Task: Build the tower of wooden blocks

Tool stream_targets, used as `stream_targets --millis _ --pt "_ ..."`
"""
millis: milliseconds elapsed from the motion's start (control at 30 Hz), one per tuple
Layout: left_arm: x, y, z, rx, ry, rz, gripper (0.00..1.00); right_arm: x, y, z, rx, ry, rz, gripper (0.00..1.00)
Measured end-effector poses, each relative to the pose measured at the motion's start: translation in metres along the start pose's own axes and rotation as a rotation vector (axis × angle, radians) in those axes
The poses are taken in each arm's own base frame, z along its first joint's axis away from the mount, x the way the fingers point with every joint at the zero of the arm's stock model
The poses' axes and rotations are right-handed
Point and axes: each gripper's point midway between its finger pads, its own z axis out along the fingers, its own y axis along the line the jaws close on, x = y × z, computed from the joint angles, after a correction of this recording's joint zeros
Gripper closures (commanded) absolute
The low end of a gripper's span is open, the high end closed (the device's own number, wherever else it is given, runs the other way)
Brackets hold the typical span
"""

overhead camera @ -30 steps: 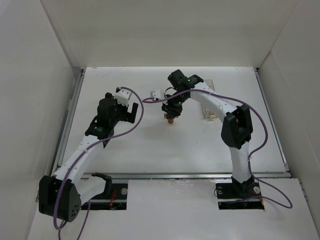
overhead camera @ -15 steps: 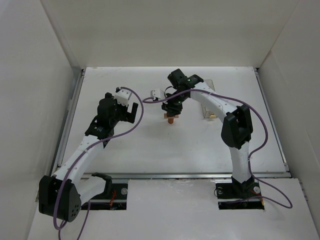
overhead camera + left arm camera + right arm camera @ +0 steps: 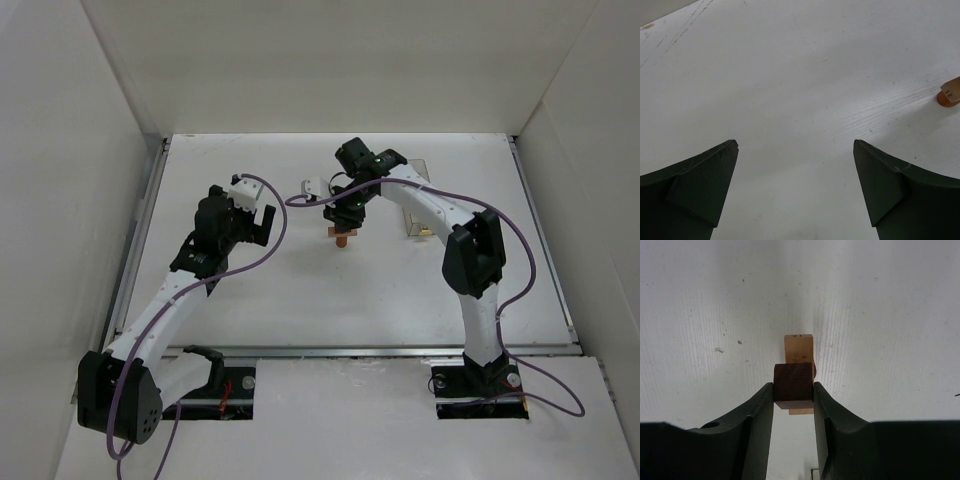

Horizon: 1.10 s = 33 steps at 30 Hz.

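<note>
White table (image 3: 300, 300) inside white enclosure walls (image 3: 60, 150).

Jaws of right gripper (image 3: 793, 386): clamped on dark red-brown block (image 3: 793, 381), held directly over pale tan bar (image 3: 799, 346) (whether the two touch cannot be told). A sliver of orange-brown round piece (image 3: 813, 371) shows at the bar's right edge.

Jaws of left gripper (image 3: 795, 145): spread wide, nothing between them, above bare table, well left of the stack (image 3: 342, 237).

Clear plastic box (image 3: 415, 205): just beside the right arm, partly hidden; contents too small to tell.

Against the earlier top views: arms, stack and box in the same places.
</note>
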Motion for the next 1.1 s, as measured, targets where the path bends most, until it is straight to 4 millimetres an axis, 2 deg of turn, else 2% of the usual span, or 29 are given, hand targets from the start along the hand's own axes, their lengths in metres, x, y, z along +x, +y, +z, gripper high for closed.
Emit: stream_targets --millis 1100 --pt "0.005 0.0 0.0 -0.004 0.015 0.001 0.0 0.008 0.002 0.011 -0.022 0.015 0.0 1.0"
